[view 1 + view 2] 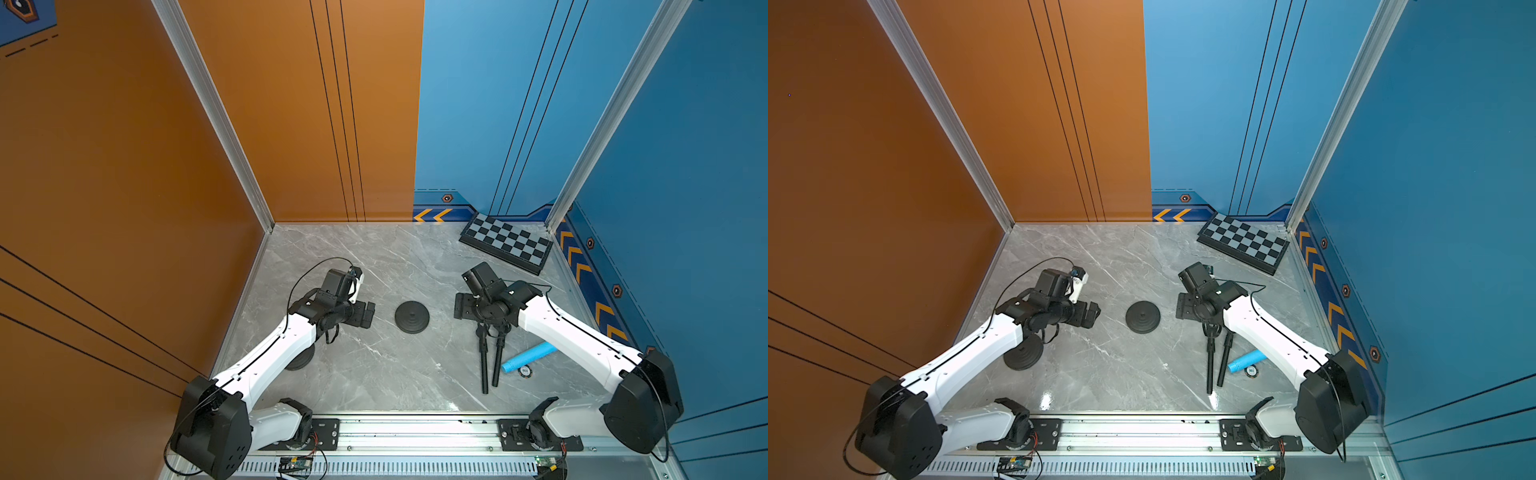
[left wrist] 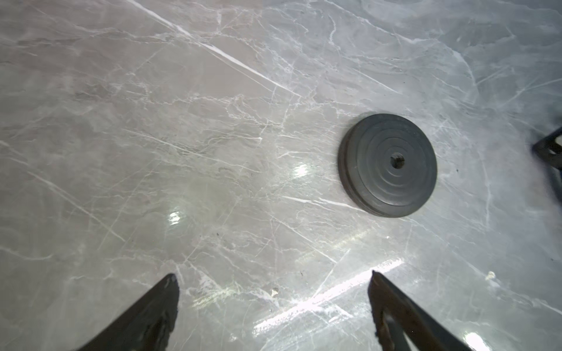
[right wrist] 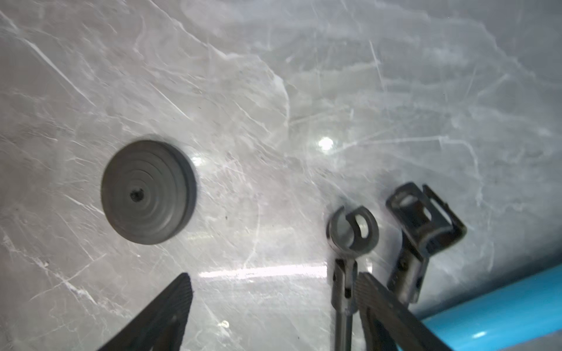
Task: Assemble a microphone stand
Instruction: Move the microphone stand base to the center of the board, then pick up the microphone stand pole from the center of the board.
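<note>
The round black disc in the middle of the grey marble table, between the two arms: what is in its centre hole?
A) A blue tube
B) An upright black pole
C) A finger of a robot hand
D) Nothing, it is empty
D: the round black disc lies flat with its centre hole bare, and the two black poles lie apart from it on the grey marble table.

In both top views the left arm (image 1: pixel 967 353) covers much of a round base (image 1: pixel 1023 353) near the left edge of the worktop (image 1: pixel 1100 374). The right arm (image 1: pixel 573 332) hides the upper ends of the two rods (image 1: pixel 484 365) and part of the blue tube (image 1: pixel 530 356). The marking on the small disc (image 1: pixel 525 371) beside the tube is too small to read. The right wrist view is blurred, and its edge cuts off the rods and the tube.
</note>
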You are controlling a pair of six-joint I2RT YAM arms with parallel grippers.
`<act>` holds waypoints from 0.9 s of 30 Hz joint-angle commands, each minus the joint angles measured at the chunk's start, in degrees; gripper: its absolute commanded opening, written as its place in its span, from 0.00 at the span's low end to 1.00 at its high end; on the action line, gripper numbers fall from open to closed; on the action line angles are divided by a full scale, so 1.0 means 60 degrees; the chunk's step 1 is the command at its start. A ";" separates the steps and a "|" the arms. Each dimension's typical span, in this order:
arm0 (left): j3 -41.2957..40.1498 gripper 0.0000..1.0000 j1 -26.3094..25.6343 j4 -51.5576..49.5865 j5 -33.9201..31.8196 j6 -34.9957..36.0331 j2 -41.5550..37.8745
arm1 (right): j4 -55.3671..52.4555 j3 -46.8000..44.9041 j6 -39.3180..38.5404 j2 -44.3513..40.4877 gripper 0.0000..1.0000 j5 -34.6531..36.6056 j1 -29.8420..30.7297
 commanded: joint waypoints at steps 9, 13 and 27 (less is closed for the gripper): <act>-0.1236 0.98 0.2166 0.0814 0.2084 -0.1874 -0.1093 | -0.0177 -0.1368 -0.0506 -0.0329 0.53 -0.1257 -0.1145; -0.1182 0.98 0.1671 0.0817 0.2187 -0.1556 -0.1153 | 0.0133 -0.1348 -0.0640 0.0222 0.49 -0.1174 -0.1316; -0.3471 0.98 0.0704 0.5977 0.2648 -0.2841 -0.2660 | 0.1578 -0.2102 -0.0968 0.1463 0.48 -0.1412 -0.1582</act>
